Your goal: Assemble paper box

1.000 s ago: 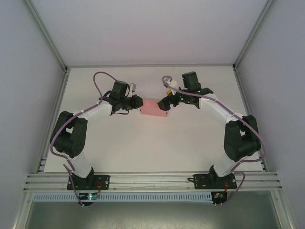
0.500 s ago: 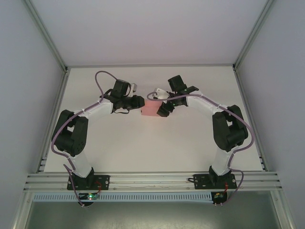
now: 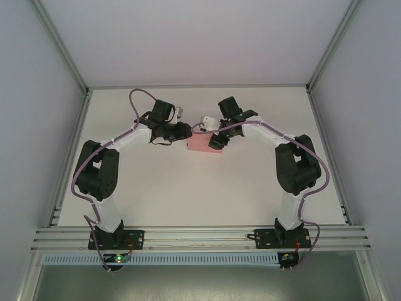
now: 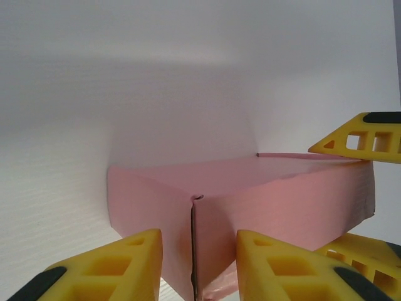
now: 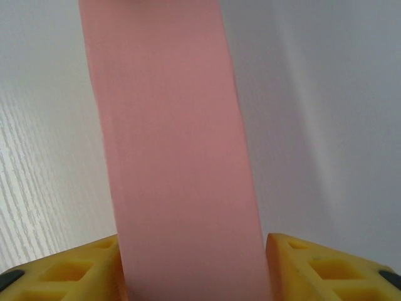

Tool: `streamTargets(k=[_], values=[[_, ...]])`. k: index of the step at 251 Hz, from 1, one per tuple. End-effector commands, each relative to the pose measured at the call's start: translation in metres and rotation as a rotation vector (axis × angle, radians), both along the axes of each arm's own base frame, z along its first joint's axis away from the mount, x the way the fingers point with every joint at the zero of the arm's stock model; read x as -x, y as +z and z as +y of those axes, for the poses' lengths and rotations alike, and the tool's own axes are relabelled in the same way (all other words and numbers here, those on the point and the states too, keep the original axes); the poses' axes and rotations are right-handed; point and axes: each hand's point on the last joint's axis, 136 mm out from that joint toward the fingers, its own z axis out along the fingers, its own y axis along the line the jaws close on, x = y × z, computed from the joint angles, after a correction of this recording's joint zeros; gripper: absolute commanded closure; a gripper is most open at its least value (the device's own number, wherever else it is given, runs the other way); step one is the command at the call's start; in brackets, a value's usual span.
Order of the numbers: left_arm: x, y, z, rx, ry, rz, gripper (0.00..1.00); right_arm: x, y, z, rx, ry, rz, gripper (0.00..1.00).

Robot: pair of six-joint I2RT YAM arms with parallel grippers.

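The pink paper box (image 3: pixel 202 144) sits folded at the middle of the table, between both grippers. My right gripper (image 3: pixel 216 141) is shut on its right end; in the right wrist view the pink box (image 5: pixel 175 157) fills the whole gap between the yellow fingers (image 5: pixel 313 263). My left gripper (image 3: pixel 186 134) is at the box's left end and open. In the left wrist view a seamed corner of the box (image 4: pixel 282 194) points into the gap between the left fingers (image 4: pixel 125 257), with space on both sides. The right gripper's fingers (image 4: pixel 363 135) clamp the far end.
White table (image 3: pixel 188 194) enclosed by grey walls and an aluminium frame (image 3: pixel 200 237) along the near edge. Purple cables loop over both arms (image 3: pixel 135 100).
The right arm folded in and its gripper came down and turned onto the box's right end. The left gripper edged back a little, staying at the left end.
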Motion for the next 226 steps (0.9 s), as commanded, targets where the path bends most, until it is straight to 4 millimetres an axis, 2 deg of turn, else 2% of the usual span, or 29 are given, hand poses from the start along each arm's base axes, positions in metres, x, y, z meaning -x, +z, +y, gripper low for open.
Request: streamTargets(k=[1, 35, 75, 98, 113, 141, 193, 226], values=[[0.018, -0.024, 0.005, -0.052, -0.024, 0.088, 0.63, 0.006, -0.017, -0.008, 0.072, 0.024, 0.03, 0.44], [0.019, -0.017, 0.003, -0.027, -0.021, 0.063, 0.54, 0.009, -0.021, -0.007, 0.097, 0.047, 0.057, 0.47], [0.005, 0.007, -0.001, -0.017, -0.02, 0.007, 0.44, 0.014, -0.025, -0.003, 0.116, 0.096, 0.094, 0.48], [-0.005, 0.024, -0.005, -0.006, -0.023, -0.03, 0.34, 0.012, -0.022, -0.002, 0.12, 0.103, 0.088, 0.54], [-0.01, 0.034, -0.006, -0.002, -0.023, -0.052, 0.34, 0.01, -0.02, -0.002, 0.119, 0.104, 0.08, 0.63], [-0.015, 0.049, -0.005, 0.003, -0.022, -0.086, 0.27, 0.007, -0.018, -0.003, 0.129, 0.098, 0.068, 0.65], [-0.01, 0.058, 0.014, -0.027, 0.021, -0.107, 0.26, -0.004, -0.001, -0.002, 0.119, 0.059, -0.005, 0.7], [0.003, 0.065, 0.04, -0.085, 0.095, -0.146, 0.26, -0.028, 0.021, -0.006, 0.168, -0.032, -0.224, 0.68]])
